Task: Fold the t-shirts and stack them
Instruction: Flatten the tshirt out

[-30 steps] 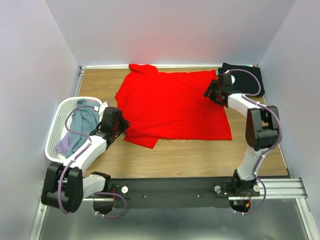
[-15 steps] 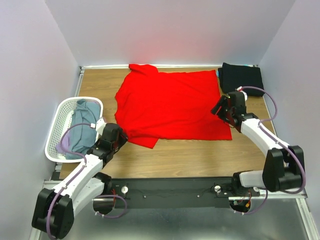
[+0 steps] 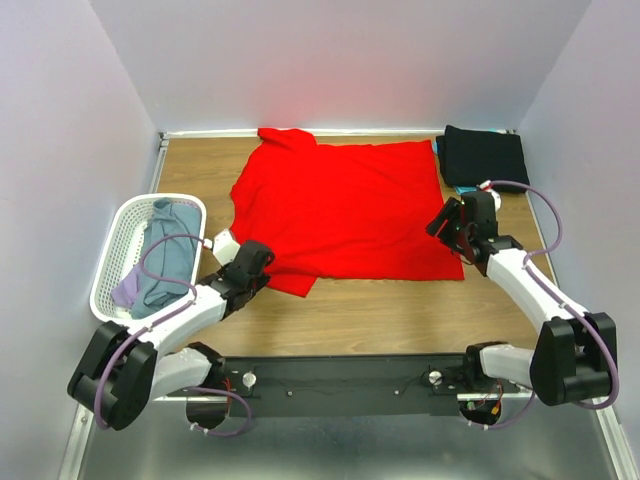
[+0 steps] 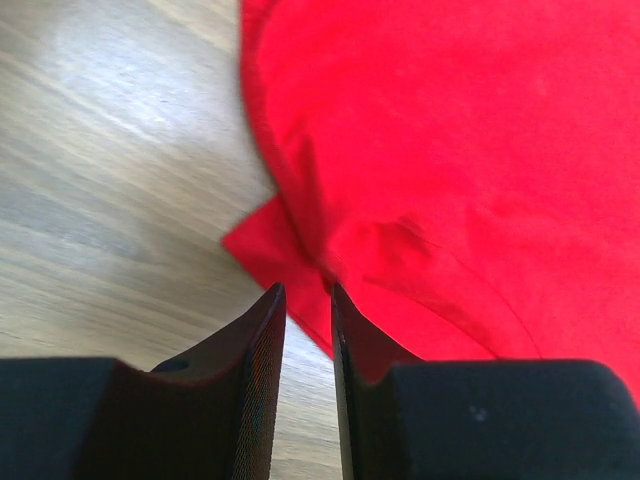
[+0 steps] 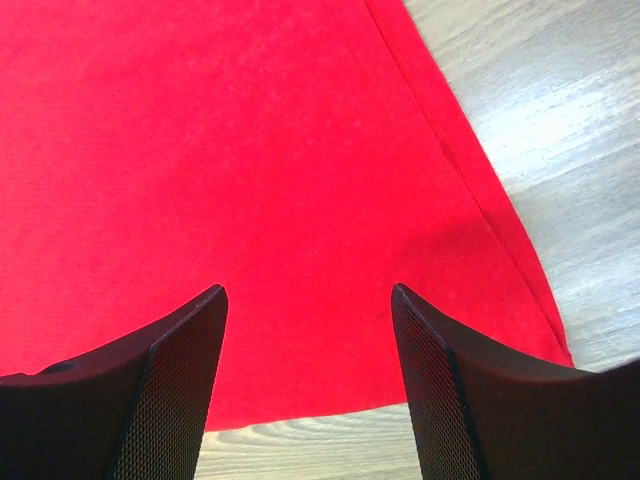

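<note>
A bright red t-shirt (image 3: 340, 205) lies spread flat on the wooden table. My left gripper (image 3: 262, 262) is low at the shirt's near left sleeve corner. In the left wrist view its jaws (image 4: 306, 287) stand only a narrow gap apart, with bare wood between them and the red sleeve tip (image 4: 265, 245) just ahead. My right gripper (image 3: 450, 222) is wide open and empty over the shirt's near right corner; the red cloth (image 5: 250, 150) and its hem edge show between the fingers. A folded black t-shirt (image 3: 483, 155) lies at the back right corner.
A white mesh laundry basket (image 3: 112, 255) stands at the left edge, holding a grey-blue shirt (image 3: 168, 250) and a lavender one (image 3: 125, 290). Bare wood (image 3: 380, 310) runs along the near side of the table. Walls close in the back and both sides.
My left gripper moved a little lower at the red sleeve's near corner. My right gripper moved from the shirt's far right corner to its near right corner.
</note>
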Robot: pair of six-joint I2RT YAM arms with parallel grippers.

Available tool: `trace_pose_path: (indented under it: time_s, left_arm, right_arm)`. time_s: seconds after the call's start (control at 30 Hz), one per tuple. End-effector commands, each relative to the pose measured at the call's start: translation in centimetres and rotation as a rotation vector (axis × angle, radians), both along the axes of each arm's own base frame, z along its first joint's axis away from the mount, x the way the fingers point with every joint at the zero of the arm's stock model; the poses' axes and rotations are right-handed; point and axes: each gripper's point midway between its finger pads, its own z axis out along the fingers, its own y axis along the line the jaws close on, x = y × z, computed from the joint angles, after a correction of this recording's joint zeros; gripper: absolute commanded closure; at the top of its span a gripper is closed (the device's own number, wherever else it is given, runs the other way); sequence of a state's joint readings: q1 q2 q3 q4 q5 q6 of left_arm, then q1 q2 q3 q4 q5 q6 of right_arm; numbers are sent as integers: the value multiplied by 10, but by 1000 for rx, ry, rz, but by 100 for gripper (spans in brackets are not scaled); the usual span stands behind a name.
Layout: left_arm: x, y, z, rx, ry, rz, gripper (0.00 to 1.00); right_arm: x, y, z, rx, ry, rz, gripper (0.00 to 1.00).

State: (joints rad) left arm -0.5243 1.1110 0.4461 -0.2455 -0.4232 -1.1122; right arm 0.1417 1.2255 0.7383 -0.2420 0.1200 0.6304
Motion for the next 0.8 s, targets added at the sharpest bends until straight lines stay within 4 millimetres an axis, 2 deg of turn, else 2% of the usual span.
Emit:
trace_pose_path:
  time_s: [0.0, 0.33, 0.5, 0.77]
  left_arm:
    - [7, 8, 7, 64, -26, 57, 68]
    - [-4, -13, 26, 93, -33, 26, 71]
    - [-11, -16, 15, 123, 0, 22, 71]
    - [2, -21, 9, 204, 15, -18, 70]
  right_arm:
    - [2, -9, 5, -27, 10, -33, 27]
    - [9, -9, 5, -42, 17, -29, 27]
    - [8, -9, -2, -41, 35, -30, 27]
    - [5, -9, -4, -39, 42, -32, 27]
